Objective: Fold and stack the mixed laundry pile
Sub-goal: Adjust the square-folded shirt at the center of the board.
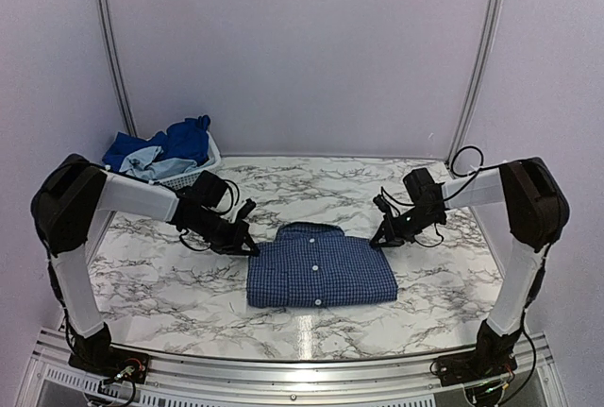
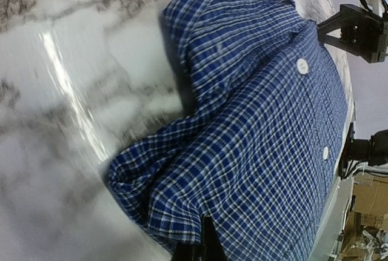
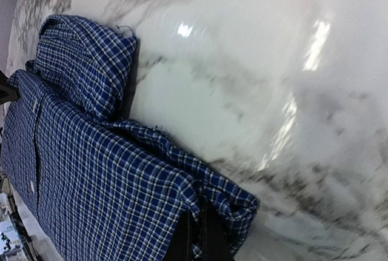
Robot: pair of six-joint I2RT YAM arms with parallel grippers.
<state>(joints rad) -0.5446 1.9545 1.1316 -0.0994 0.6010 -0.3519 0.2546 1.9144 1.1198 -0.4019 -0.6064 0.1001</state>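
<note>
1. Nearest the arm bases is the navy small-check shirt (image 1: 321,270). It's folded into a tidy rectangle in the middle of the marble surface (image 1: 160,279), button front up, with the collar (image 1: 311,230) at the far end.
2. The left claw (image 1: 251,246) is down low at the shirt's far-left corner, by the shoulder. In its wrist view the fingertips (image 2: 203,246) are squeezed fully together, right against the checked fabric at the folded edge. I honestly can't tell if any cloth is nipped between them or if they're just resting on it.
3. The right claw (image 1: 379,240) is doing the same thing on the far-right corner. It's closed all the way, and its tips (image 3: 212,243) are touching the bunched corner of the shirt where the fold doubles over. Again, I can't make out whether it's actually pinching anything.
4. Both arms reach in from the sides, one at each shoulder of the shirt, with the collar between them.
5. Way at the back-left, well apart from the shirt, is the white slatted basket (image 1: 189,180). The royal blue clothes (image 1: 184,138) are heaped in it, and the pale blue T-shirt (image 1: 151,163) is tucked in at the front of the heap.
</note>
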